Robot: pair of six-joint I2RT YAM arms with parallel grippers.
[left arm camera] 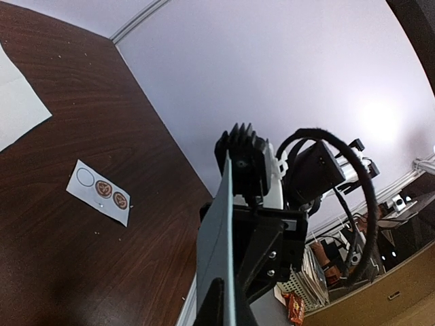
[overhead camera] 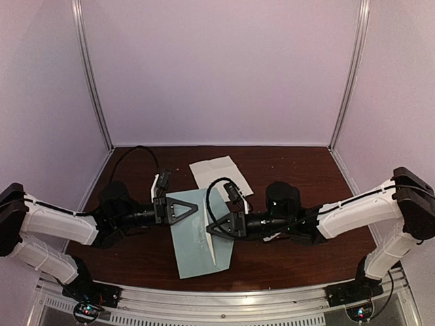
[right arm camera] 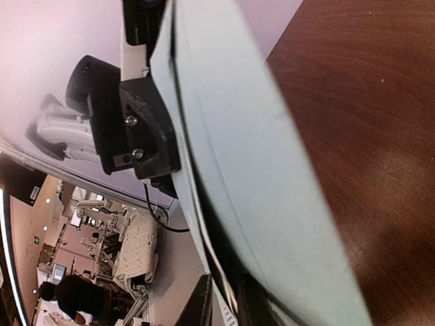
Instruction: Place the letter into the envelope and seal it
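Holding the envelope [overhead camera: 194, 255] over the table's centre, the left gripper [overhead camera: 190, 207] pinches an edge while the right gripper [overhead camera: 214, 227] opens, so insertion seems unstarted; next, one must fetch the white sheet [overhead camera: 216, 174] lying just beyond.

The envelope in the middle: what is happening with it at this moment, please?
The left arm alone holds the envelope, over the table. The left gripper is clamped on its upper left edge and the right gripper is opening at its right side. A white sheet lies flat on the table behind, outside the envelope, so the letter does not seem to be inserted yet. A sticker strip lies on the table, apart from both grippers.
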